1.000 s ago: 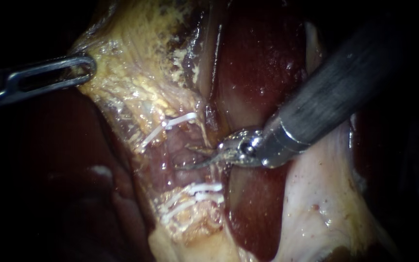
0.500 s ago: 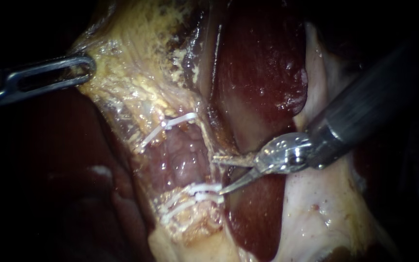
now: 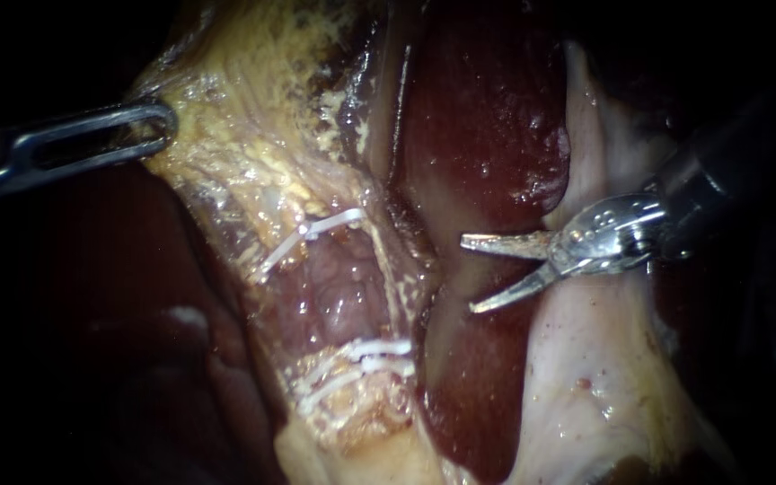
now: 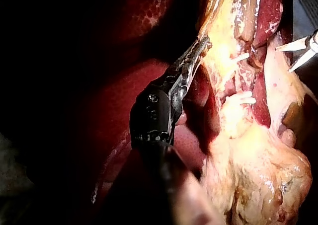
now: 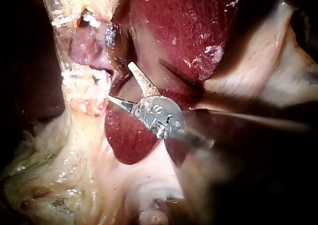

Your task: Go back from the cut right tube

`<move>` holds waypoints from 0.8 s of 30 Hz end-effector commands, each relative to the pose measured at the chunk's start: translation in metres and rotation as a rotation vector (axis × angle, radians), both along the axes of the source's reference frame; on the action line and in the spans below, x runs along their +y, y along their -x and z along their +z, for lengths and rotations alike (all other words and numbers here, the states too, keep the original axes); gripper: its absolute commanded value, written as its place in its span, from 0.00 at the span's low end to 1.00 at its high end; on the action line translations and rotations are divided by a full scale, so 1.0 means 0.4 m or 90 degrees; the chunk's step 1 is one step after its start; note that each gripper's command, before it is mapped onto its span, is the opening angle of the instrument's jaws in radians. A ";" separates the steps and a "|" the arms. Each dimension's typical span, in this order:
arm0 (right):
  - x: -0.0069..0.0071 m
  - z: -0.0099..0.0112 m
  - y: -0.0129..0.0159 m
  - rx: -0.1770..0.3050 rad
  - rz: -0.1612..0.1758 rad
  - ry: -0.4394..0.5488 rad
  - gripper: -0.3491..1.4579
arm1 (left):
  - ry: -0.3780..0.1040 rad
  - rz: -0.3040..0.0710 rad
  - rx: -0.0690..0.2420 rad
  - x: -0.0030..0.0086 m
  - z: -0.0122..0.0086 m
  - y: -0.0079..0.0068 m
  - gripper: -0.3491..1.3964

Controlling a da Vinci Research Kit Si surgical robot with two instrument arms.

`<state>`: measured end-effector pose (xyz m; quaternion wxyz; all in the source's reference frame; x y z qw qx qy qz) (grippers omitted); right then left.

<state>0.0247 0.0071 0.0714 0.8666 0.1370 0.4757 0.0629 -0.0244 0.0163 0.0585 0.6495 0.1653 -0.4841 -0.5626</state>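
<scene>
Slotted-steel, black-housed left instrument point(image 3: 165, 124); shiny silver, dark-shafted right instrument point(image 3: 466, 275).

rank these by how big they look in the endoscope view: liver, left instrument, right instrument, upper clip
1. liver, largest
2. left instrument and right instrument: they look alike, and the right one's shaft fades into shadow, so they are left unranked
3. upper clip, smallest

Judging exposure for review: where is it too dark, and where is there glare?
Endoscope view: clips well lit; left instrument, shut on yellow tissue, dim; right instrument shaft nearly black, glare at its hinge. Left wrist view: liver deeply shadowed. Right wrist view: wet glints on liver.
</scene>
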 end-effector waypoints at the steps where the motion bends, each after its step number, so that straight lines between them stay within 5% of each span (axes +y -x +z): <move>1: 0.0000 0.0000 0.0000 0.002 0.001 -0.001 0.98 | 0.001 -0.001 0.002 -0.0004 0.0008 0.0007 0.00; 7: -0.0001 0.0000 -0.0001 0.003 0.002 0.000 0.98 | -0.001 0.014 0.012 -0.0027 0.0088 0.0072 0.00; 16: -0.0004 -0.0003 -0.0001 0.003 0.002 0.000 0.98 | -0.014 0.047 0.015 -0.0045 0.0216 0.0227 0.00; 24: -0.0006 -0.0006 -0.0004 0.003 0.002 -0.001 0.98 | -0.016 0.056 0.016 -0.0056 0.0231 0.0256 0.00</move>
